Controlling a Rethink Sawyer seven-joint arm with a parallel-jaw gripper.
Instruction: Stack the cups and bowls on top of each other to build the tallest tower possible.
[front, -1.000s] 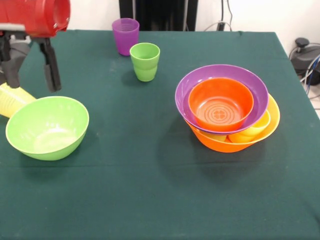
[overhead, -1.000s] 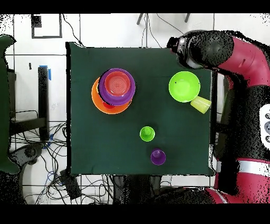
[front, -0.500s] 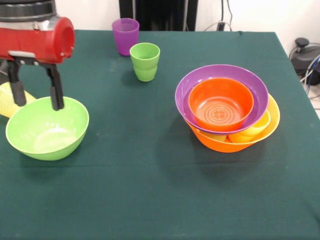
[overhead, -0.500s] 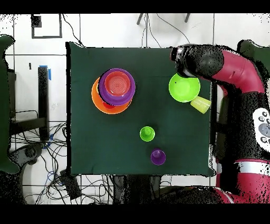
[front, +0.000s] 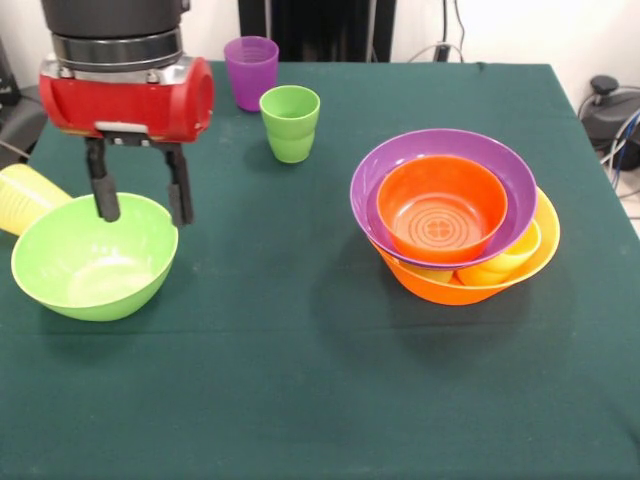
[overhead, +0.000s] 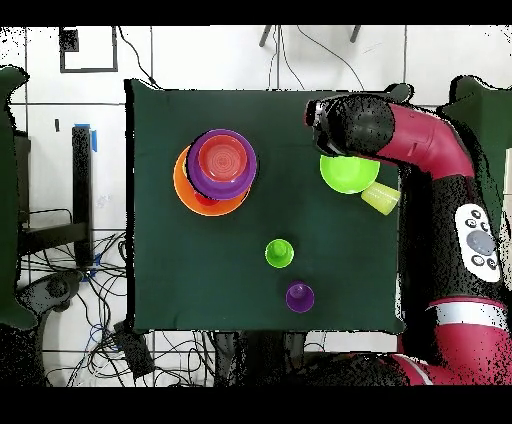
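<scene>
A: Front view first: hand (front: 140, 207) spread wide, hanging over the rim of the green bowl (front: 93, 257), one finger above the inside, the other outside the wall on the side toward the tower. Nothing pinched.

B: Green bowl where?

A: Near a side edge of the table (front: 300, 400), upright, with a pale yellow cup (front: 25, 198) lying tipped just behind it, close to or touching the rim. Cannot tell which.

B: And the tower (front: 455, 218)?

A: Well apart, toward the opposite side edge. Big orange bowl (front: 450, 285) as base, purple bowl (front: 440, 150) tilted on top, small orange bowl (front: 440, 208) nested inside. A yellowish cup (front: 505, 258) wedged under the purple one, hence probably the tilt.

B: Loose cups?

A: Green cup (front: 290, 123) and purple cup (front: 251, 72), both upright near the far edge.

B: Handling?

A: Likely light, stiff, glossy plastic, so slippery. Best taken by the rim wall, one finger inside and one outside, squeezed gently; thin wall may flex and pop free. Deep bowl probably swings when lifted by one side.

B: Overhead view agree?

A: Yes, arm over the green bowl's edge; fingers hidden under the wrist there.
</scene>
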